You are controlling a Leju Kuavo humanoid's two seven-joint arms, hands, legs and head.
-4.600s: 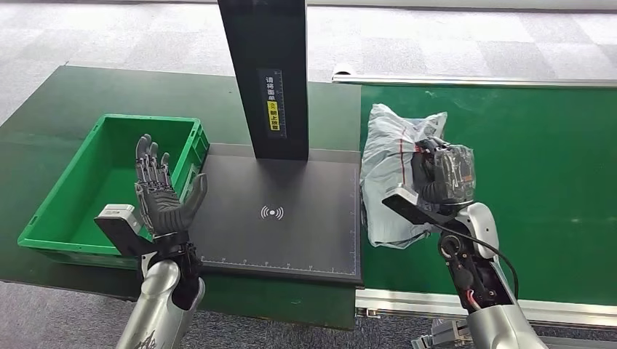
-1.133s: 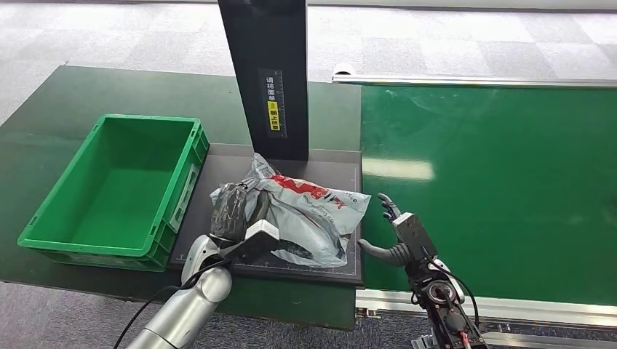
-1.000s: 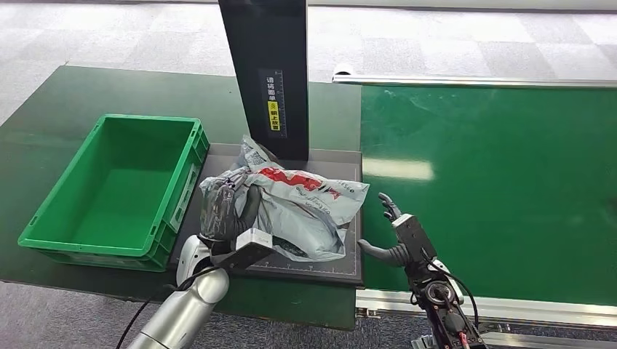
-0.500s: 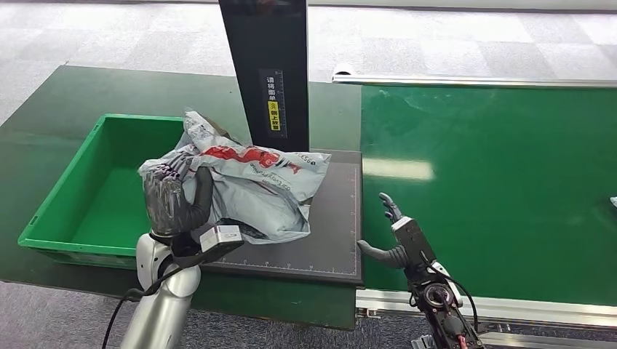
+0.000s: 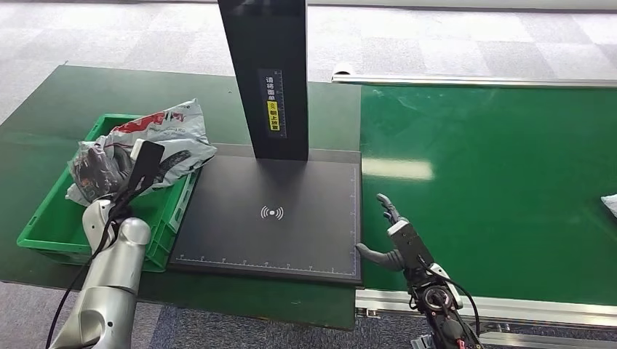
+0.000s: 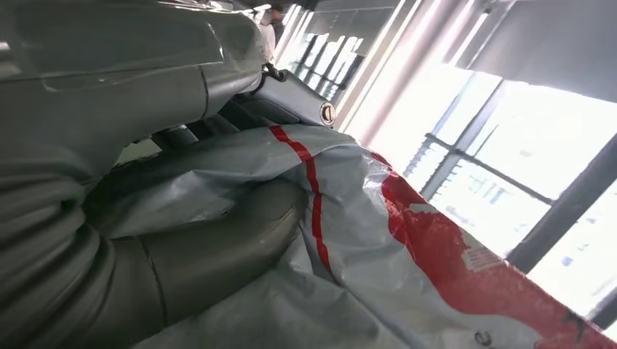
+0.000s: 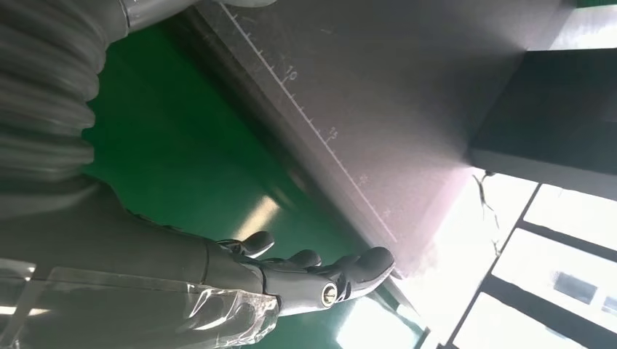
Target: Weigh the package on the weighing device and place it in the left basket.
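Holding the package (image 5: pixel 164 134) over the green basket (image 5: pixel 51 218), left hand (image 5: pixel 102 169) gripping it.
Bag's hiding most fingers; right hand (image 5: pixel 393 236) is sitting wide open lower right.

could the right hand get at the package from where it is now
Probably not. The right hand sits open at the scale's right edge, while the package is held by the left hand over the green basket, across the whole scale plate.

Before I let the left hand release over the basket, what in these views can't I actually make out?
- Head view: the basket floor under the package is hidden by the package and the left hand.
- Left wrist view: the package fills its lower middle, hiding the basket.
- Head view: a pale object on the belt is cut off by the right edge.
- Head view: print on the scale post label is too small to read.
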